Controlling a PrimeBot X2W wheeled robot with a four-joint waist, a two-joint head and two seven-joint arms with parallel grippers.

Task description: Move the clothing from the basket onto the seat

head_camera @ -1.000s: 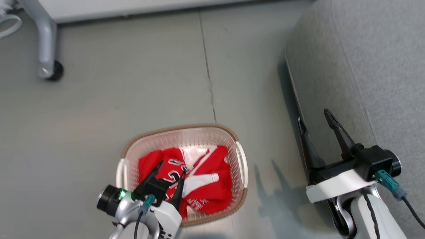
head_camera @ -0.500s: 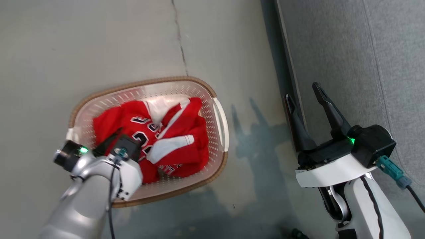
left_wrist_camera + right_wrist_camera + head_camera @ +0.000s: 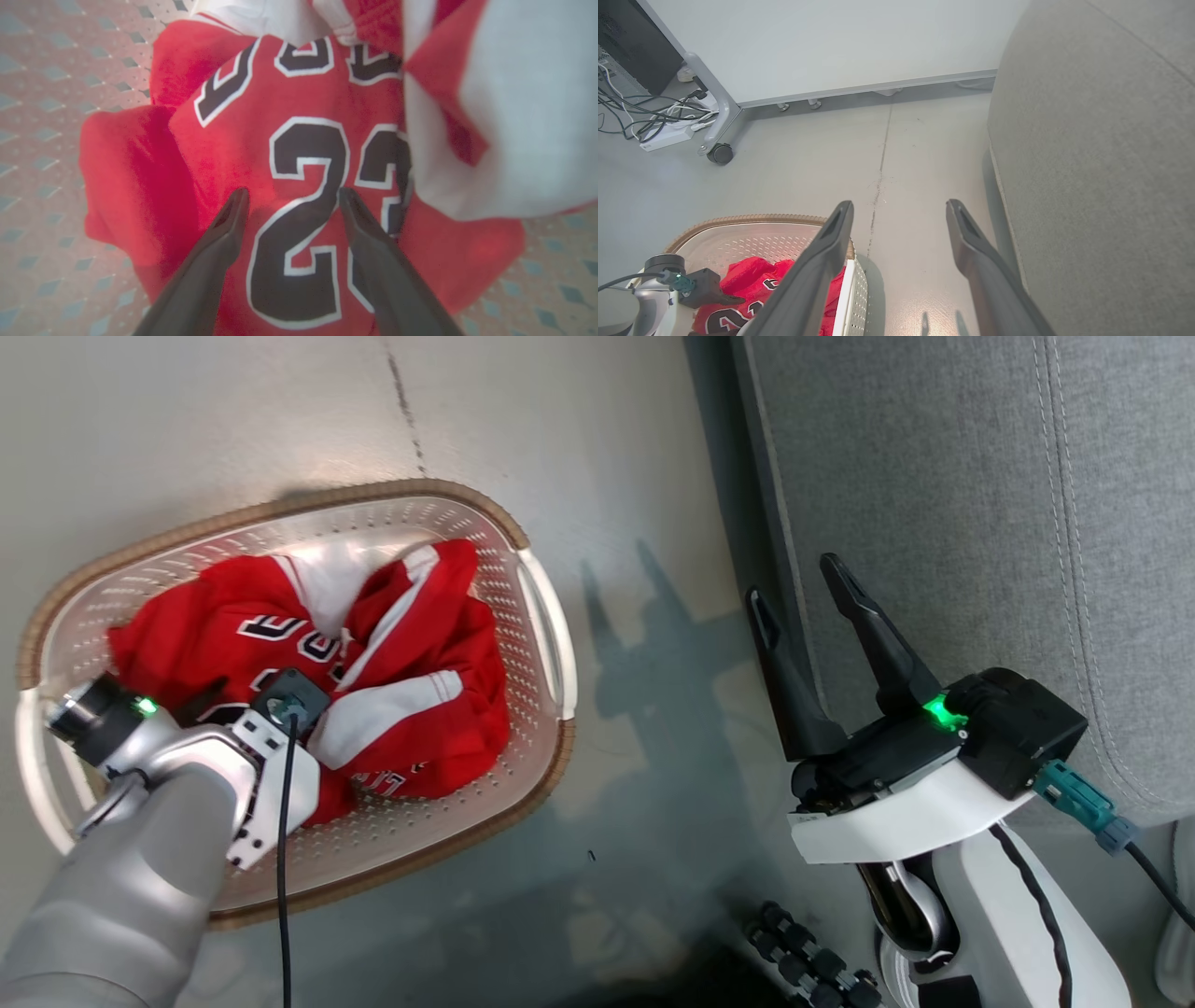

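Your left hand (image 3: pixel 293 192) is down inside the basket (image 3: pixel 549 616), fingers spread wide with nothing pinched between them. The clothing (image 3: pixel 411 644) lies directly under it. In the left wrist view the two dark fingers straddle a big black numeral on the red jersey. Their tips are right at the fabric, though you cannot tell from these pictures whether they touch it. More red and white folds of the pile lie beyond the tips and off to one side. All of the clothing sits heaped in the basket, which stands on the floor (image 3: pixel 607 448) near the grey seat (image 3: pixel 934 476), with a strip of floor between them. Your right hand (image 3: pixel 794 581) hangs spread and empty at the seat's front edge, well apart from the clothing.
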